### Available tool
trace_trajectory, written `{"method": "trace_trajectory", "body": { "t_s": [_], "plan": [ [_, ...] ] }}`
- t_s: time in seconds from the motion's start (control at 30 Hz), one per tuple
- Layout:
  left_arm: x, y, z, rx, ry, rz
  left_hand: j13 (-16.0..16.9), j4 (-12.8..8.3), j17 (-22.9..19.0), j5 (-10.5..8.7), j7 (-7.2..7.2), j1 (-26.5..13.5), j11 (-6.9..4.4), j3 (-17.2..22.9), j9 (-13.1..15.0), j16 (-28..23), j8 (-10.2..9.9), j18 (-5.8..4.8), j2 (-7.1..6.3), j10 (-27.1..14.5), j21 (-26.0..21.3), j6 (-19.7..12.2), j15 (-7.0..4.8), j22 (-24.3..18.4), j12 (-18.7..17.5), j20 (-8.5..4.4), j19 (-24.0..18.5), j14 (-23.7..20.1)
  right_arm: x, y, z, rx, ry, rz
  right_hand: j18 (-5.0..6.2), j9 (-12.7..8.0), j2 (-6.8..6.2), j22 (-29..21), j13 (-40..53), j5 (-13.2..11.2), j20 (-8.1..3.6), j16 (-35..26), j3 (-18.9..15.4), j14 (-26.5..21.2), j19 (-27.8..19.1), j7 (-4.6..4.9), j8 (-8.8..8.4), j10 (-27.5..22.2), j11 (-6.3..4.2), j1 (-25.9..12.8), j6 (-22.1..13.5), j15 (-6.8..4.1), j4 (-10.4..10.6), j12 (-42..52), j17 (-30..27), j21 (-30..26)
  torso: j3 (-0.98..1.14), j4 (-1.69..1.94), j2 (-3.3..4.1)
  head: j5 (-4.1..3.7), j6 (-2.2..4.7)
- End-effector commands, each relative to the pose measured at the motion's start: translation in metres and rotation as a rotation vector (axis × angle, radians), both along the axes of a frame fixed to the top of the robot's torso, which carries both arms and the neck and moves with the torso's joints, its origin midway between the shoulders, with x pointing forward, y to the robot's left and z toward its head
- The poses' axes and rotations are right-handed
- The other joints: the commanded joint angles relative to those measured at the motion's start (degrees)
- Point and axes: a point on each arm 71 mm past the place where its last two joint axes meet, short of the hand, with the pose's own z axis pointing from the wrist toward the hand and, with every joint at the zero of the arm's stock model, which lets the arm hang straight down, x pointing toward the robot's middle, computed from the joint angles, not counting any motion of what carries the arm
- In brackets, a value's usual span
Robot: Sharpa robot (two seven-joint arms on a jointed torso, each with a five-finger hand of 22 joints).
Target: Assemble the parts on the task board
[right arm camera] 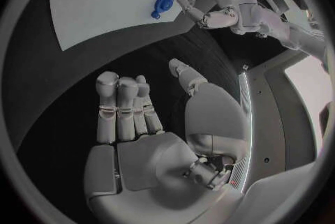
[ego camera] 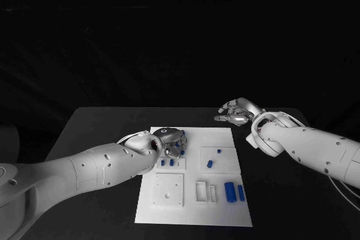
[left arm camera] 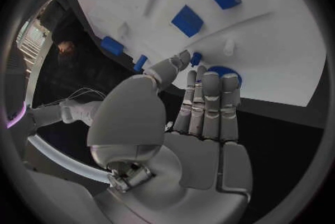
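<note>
Left hand sits over the far left part of the task board, its fingers lying together and stretched out, tips down at a round blue part on the board. Whether it pinches that part or only touches it, you cannot tell from these views; the thumb comes in beside another small blue piece close by.

Moving right across the board, you have two small blue parts standing on the small oblong plate just nearer the robot than the hand, then two more blue pieces on the plate right of that. Near the board's near right corner lie two longer blue pieces side by side.

Right hand hovers over the dark surface, off the board's far right corner, fingers loosely curled and holding nothing.

Judging by this, you are at the grasping step for the small blue piece between thumb and fingers. Your next move calls for closing the thumb and fingers on it, and a check that it is held firmly before you lift away. Bring the right hand in only once the left has cleared.
</note>
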Motion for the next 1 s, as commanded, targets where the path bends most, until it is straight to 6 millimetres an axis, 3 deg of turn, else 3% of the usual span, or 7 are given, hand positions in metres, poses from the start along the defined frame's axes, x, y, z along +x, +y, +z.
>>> {"method": "trace_trajectory", "body": {
  "t_s": [0.03, 0.5, 1.0],
  "plan": [
    [0.0, -0.003, -0.003, 0.023, 0.02, -0.01, -0.1, 0.2, 0.0, 0.17, -0.04, 0.2, 0.45, 0.0, -0.1, 0.3, -0.4, 4.35, 0.56, -0.9, 0.2, -0.1, -0.14, 0.1, -0.3, 0.04, 0.3, 0.1, -0.001, 0.001, 0.0, -0.004, -0.001, 0.015, 5.7, -0.1, 0.12, 0.4, -0.1, 0.3, -0.44, -0.2, -0.3, 0.5, 0.0, 0.45, 0.31, -0.2, -0.06, -0.6, 0.1, -0.02, 0.0, 0.3, 0.0, -0.3, 0.02, 0.03, -0.03, -0.06, -0.09],
    [0.003, -0.004, -0.012, 0.037, 0.044, 0.0, -0.4, 0.5, 0.1, 0.0, 0.03, -0.4, 0.54, 0.0, -0.4, 1.1, -0.3, 4.61, 2.52, -0.6, 0.6, 0.6, -0.07, 0.5, -0.9, 0.01, 0.6, 0.5, -0.001, 0.002, 0.0, -0.004, -0.002, 0.017, 5.7, -0.1, 0.14, 0.4, -0.1, 0.3, -0.44, -0.2, -0.3, 0.5, 0.0, 0.45, 0.32, -0.2, -0.06, -0.6, 0.2, -0.03, 0.0, 0.3, 0.0, -0.3, 0.05, -0.01, -0.03, -0.15, -0.21],
    [0.003, -0.005, -0.016, 0.063, 0.068, 0.008, 0.1, 0.8, 0.4, -0.51, -0.47, -1.3, -0.41, -0.4, -0.7, 3.1, 0.0, 5.19, 4.16, 3.4, 2.0, 2.2, -0.99, 1.0, 0.3, -0.7, 2.2, 2.3, -0.001, 0.004, 0.0, -0.004, -0.002, 0.021, 5.7, -0.1, 0.2, 0.4, -0.1, 0.4, -0.44, -0.2, -0.3, 0.5, 0.1, 0.44, 0.33, -0.2, -0.07, -0.6, 0.2, -0.03, 0.1, 0.3, 0.0, -0.3, 0.09, 0.01, 0.01, -0.38, -0.47]
  ]
}}
